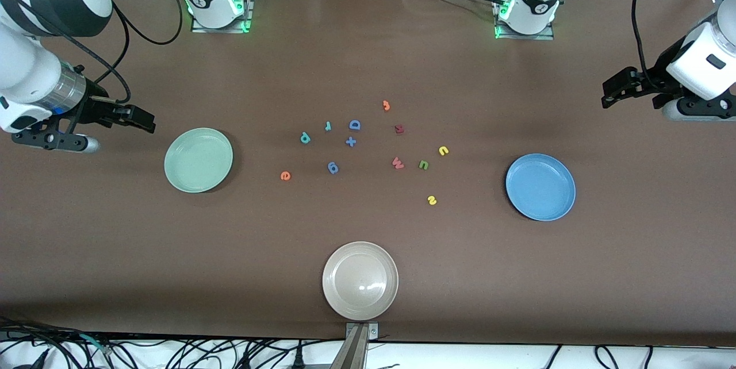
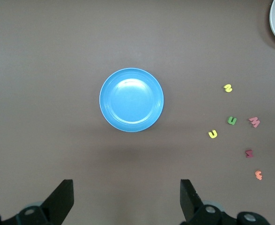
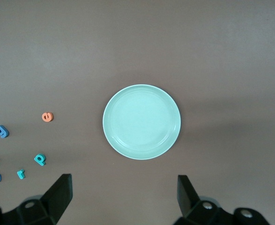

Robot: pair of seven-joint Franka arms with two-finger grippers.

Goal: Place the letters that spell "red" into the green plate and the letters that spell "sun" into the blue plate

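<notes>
The green plate (image 1: 198, 160) lies empty toward the right arm's end, the blue plate (image 1: 540, 187) empty toward the left arm's end. Between them are scattered the teal "r" (image 1: 328, 125), orange "e" (image 1: 285, 176), teal "d" (image 1: 305, 138), yellow "s" (image 1: 432, 200), yellow "u" (image 1: 443, 150) and green "n" (image 1: 423, 165). My right gripper (image 1: 141, 118) hangs open beside the green plate (image 3: 142, 122), holding nothing. Beside the blue plate (image 2: 131, 100) my left gripper (image 1: 610, 92) is open too, its fingers wide apart.
A beige plate (image 1: 360, 280) sits near the table's front edge. Among the letters lie a blue "D" (image 1: 355, 125), a blue plus (image 1: 351, 141), a blue "6"-like piece (image 1: 333, 168), a pink "w" (image 1: 397, 163), a dark red letter (image 1: 399, 129) and an orange piece (image 1: 386, 106).
</notes>
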